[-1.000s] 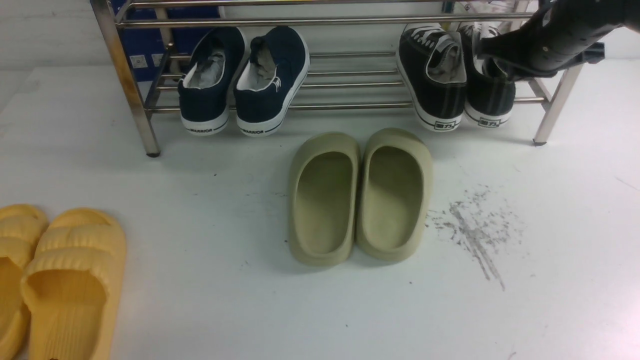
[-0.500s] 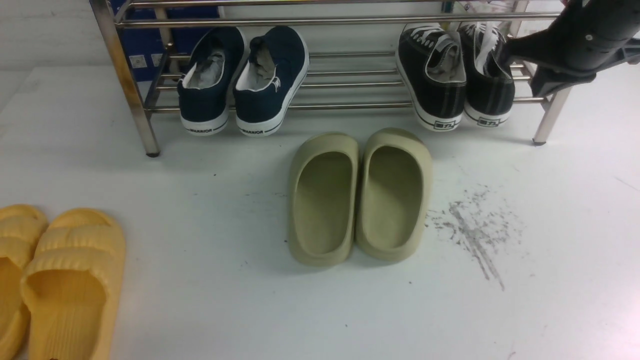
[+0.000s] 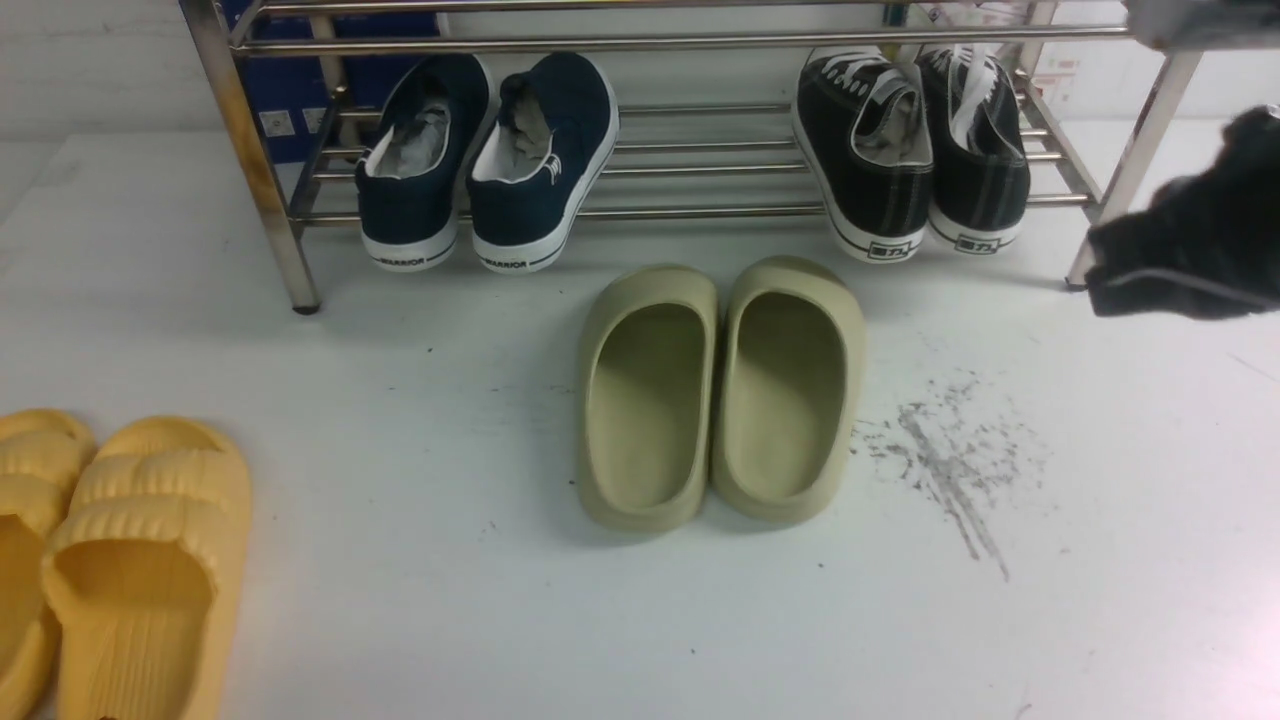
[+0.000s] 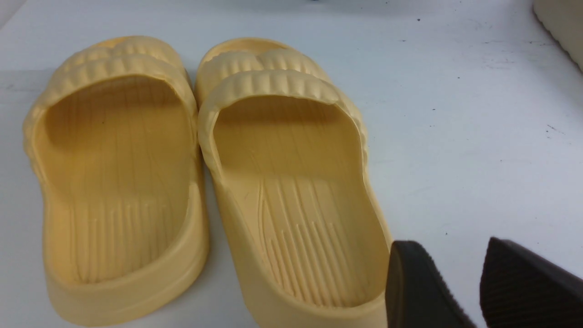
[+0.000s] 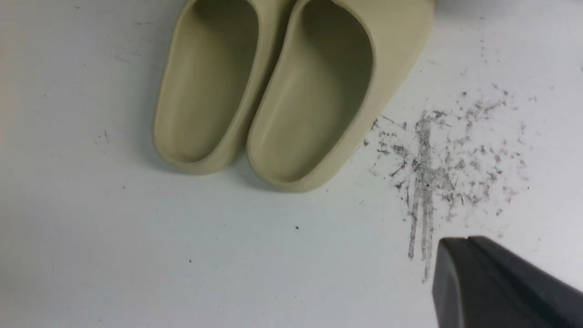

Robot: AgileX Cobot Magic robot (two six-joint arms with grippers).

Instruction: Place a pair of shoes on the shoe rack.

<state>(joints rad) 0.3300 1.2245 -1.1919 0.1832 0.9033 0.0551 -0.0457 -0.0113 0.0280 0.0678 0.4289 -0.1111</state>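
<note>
Shoe rack [image 3: 700, 42] of shiny steel tubes; left gripper [image 4: 455, 291] parted, empty; right gripper [image 5: 496, 282] unclear.

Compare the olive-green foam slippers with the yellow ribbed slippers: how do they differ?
Colour: the olive-green smooth foam slippers are dull green; the yellow ribbed rubber slippers are bright yellow.
Surface: the green pair is plain and smooth; the yellow pair has ridged straps and grooved footbeds.
Place: the green pair lies just in front of the steel tube shoe rack; the yellow pair lies far off on the robot's left.
Both pairs sit side by side on the white table, off the rack.
</note>
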